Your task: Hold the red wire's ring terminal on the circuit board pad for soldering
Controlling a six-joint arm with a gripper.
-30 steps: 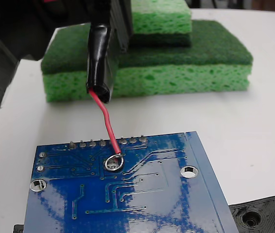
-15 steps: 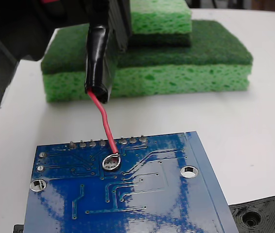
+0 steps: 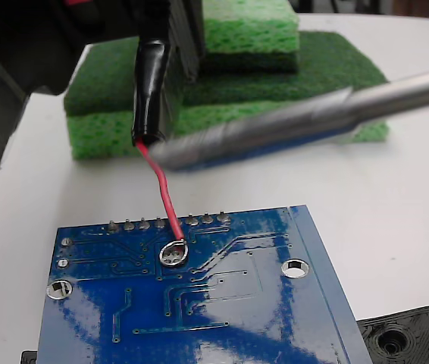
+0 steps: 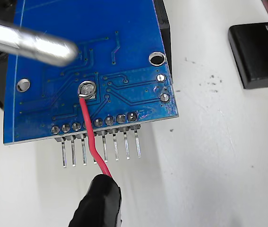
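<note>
Ring terminal [image 3: 174, 252] of the red wire [image 3: 167, 199] lies on the pad of the circuit board [image 3: 222, 303], near its pin row. One finger of the open pincer holds the wire in its black wrapping. Grey rod [image 3: 305, 121] hovers above; holding the ring flat and motionless seems essential.

One blue circuit board [image 3: 199, 303] lies on the desk [image 3: 396, 197]. One red wire [image 3: 167, 201] ends in one silver ring terminal [image 3: 173, 252], and its upper end sits in the black wrapping of one pincer finger [image 3: 151, 91]. Along the board's edge the wrist view shows eight solder pins [image 4: 101, 149]. Two larger silver-rimmed mounting holes [image 3: 295, 268] show in the fixed view. One grey metal rod [image 3: 298, 121] crosses the scene. Two green sponges [image 3: 275, 98] are stacked, one on the other. One black plastic part with holes [image 3: 415, 337] sits at the lower right of the fixed view, and one black box [image 4: 259, 54] shows in the wrist view.
</note>
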